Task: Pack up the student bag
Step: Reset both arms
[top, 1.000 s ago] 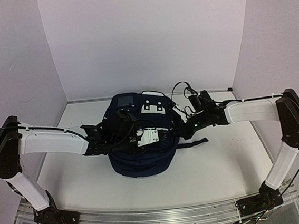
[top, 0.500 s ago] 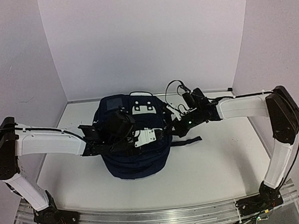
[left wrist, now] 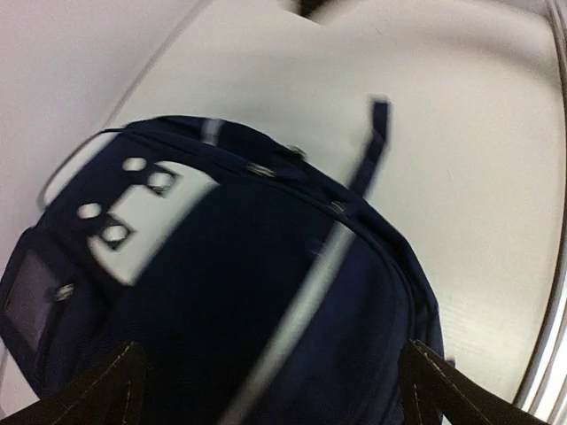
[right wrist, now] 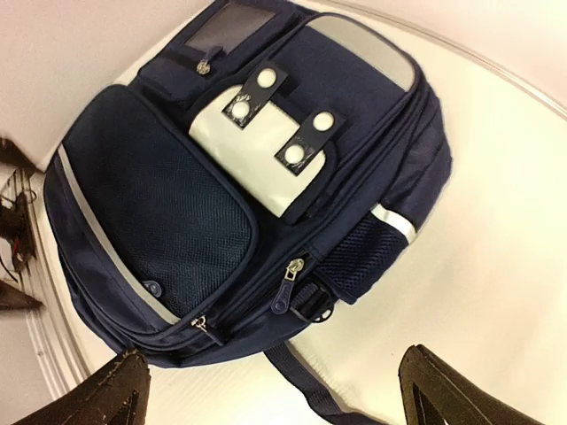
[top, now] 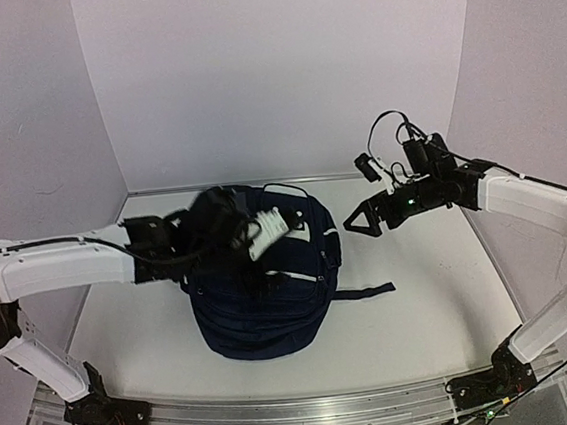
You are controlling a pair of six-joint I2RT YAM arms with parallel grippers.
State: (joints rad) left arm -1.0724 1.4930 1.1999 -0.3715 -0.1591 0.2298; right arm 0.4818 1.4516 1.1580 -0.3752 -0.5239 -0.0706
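The student bag (top: 272, 299), a large navy backpack with grey stripes, stands in the middle of the table, front pockets facing up. My left gripper (top: 283, 229) hovers just over its top, blurred by motion. In the left wrist view the left gripper (left wrist: 275, 398) is open, with only the student bag (left wrist: 266, 292) beneath it. My right gripper (top: 357, 221) hangs open in the air to the right of the bag and clear of it. The right wrist view shows the right gripper (right wrist: 279, 394) with jaws spread wide, and below it the student bag (right wrist: 221, 204) with its zips shut.
A loose dark strap (top: 367, 292) trails from the bag onto the white table (top: 452, 297). White walls close in the back and both sides. An aluminium rail (top: 303, 412) runs along the near edge between the arm bases.
Both grippers have opened and let go of the bag. The right arm has risen and swung away to the right. The left arm has lifted above the bag's top.
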